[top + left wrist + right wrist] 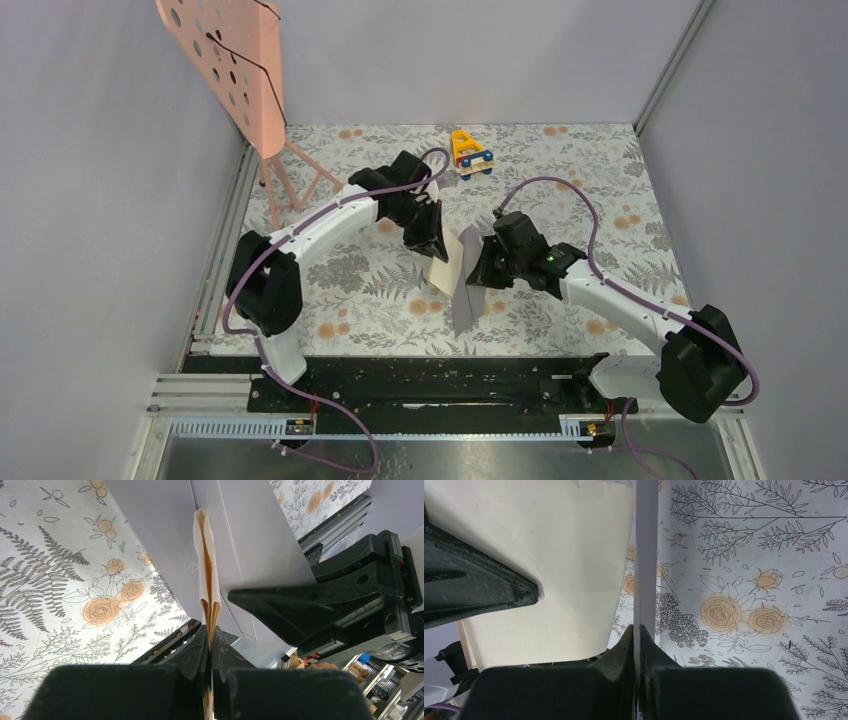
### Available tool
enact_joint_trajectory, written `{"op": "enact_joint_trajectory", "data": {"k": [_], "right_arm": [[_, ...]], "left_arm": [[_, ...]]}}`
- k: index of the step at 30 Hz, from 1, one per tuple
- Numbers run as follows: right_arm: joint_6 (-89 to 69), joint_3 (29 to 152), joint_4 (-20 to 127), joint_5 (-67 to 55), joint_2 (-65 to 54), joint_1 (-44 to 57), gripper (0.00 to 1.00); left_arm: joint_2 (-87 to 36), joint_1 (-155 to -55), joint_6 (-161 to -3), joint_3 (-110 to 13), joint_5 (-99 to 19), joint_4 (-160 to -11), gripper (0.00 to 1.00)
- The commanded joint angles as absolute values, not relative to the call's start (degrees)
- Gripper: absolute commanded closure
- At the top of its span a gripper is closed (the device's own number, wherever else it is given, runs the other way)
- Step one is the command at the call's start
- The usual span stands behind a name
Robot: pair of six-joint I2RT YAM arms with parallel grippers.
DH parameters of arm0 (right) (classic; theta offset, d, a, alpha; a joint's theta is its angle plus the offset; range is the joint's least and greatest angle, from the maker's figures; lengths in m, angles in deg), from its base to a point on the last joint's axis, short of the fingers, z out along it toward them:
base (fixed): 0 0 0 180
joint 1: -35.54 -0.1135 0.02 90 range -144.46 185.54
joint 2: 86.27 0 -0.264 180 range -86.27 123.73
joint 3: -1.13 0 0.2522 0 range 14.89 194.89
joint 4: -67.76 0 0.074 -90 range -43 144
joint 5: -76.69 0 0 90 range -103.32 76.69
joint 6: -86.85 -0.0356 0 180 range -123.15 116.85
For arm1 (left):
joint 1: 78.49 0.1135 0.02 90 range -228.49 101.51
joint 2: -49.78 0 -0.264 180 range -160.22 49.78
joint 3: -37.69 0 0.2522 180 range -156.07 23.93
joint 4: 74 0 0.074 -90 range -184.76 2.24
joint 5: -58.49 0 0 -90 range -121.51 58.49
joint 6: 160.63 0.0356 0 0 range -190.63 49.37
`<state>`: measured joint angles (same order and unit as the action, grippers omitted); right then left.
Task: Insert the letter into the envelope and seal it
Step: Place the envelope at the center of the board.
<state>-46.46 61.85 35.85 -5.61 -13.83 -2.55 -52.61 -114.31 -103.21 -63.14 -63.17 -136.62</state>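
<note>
My left gripper [432,240] is shut on the folded tan letter [445,270] and holds it on edge above the table; in the left wrist view the letter [207,575] runs up from my closed jaws [210,635]. My right gripper [480,270] is shut on the grey-lilac envelope [466,300], also held upright, just right of the letter. In the right wrist view the envelope [645,555] is edge-on between my jaws [639,635], with the letter [549,570] to its left. The envelope [250,545] fills the space behind the letter in the left wrist view.
A yellow and blue toy [470,152] sits at the back of the floral table [600,180]. A pink perforated board on a stand [235,70] rises at the back left. Grey walls close in both sides.
</note>
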Motion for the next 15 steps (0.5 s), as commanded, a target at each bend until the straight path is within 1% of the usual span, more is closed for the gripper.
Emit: {"op": "enact_joint_trajectory", "data": {"k": [1,8,15], "right_arm": [[-45.61,63.58,35.56,-4.96,-14.24,-2.2,1.0],[-46.03,62.96,35.68,-6.32,-13.31,-2.21,1.0],[-46.68,58.06,36.24,-8.36,-10.2,-2.21,0.99]], "left_arm": [[-53.12,-115.45,-102.96,-66.02,-64.91,-136.23,1.0],[-53.6,-116.01,-103.42,-64.96,-62.94,-136.19,1.0],[-51.93,-115.92,-103.43,-65.4,-59.92,-136.63,1.0]]}}
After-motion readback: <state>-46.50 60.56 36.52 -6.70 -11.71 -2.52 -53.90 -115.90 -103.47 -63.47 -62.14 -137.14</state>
